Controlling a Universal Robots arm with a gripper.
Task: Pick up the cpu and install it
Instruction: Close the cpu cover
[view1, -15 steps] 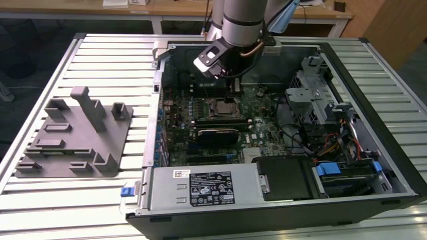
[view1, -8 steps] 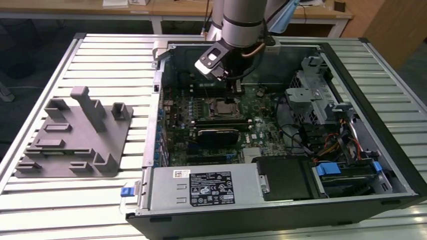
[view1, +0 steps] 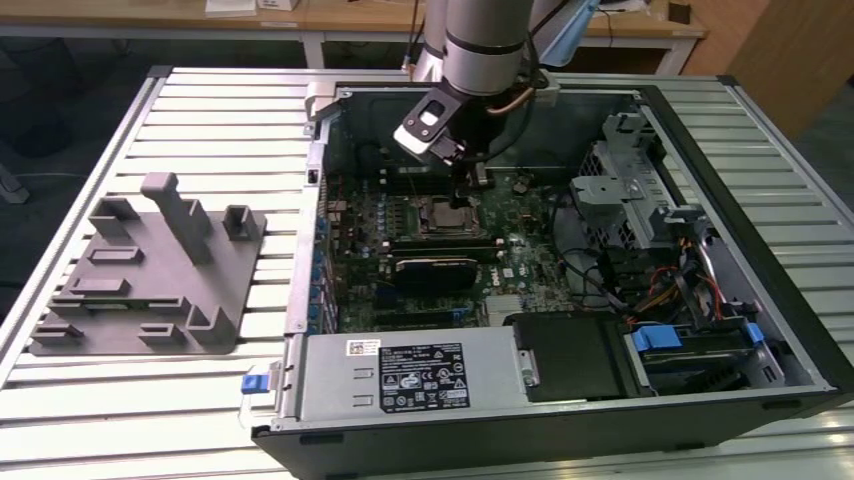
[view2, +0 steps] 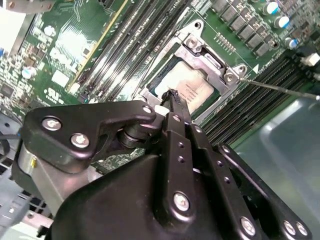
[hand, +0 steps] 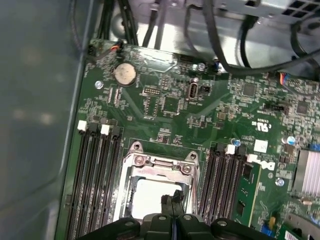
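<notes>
Exterior view takes in a black steel tower case (view1: 561, 440) lying open on its side on a ribbed aluminium slat table (view1: 214, 120). At nine o'clock from the case stands a matt grey moulded fixture (view1: 147, 270) with upright posts and shallow pockets. Inside the case, at six o'clock, sits a boxy silver sheet-metal power supply (view1: 407, 375). At three o'clock is a perforated grey drive cage (view1: 627, 190).

A smooth silver-grey cylindrical arm (view1: 481, 40) drops in from twelve o'clock. Its black gripper (view1: 463, 200) reaches down onto the green circuit-patterned motherboard (view1: 521, 225), with a long black rectangular block (view1: 434, 270) at six o'clock from it.

In both wrist views the small flat square cpu (view2: 192, 90) (hand: 147, 197), with its dull silvery top, lies level inside the bright stamped-metal socket frame (view2: 210, 60) (hand: 160, 162). Rows of long dark memory slots (hand: 97, 175) run on either side of it. The gripper (view2: 172, 96) (hand: 172, 199) is clenched, its slim black fingers pressed together with nothing seen between them. Their tips are over the cpu close to one edge. I cannot tell whether they touch it. A round shiny coin cell (hand: 125, 74) lies flat on the board, well apart from the socket.
</notes>
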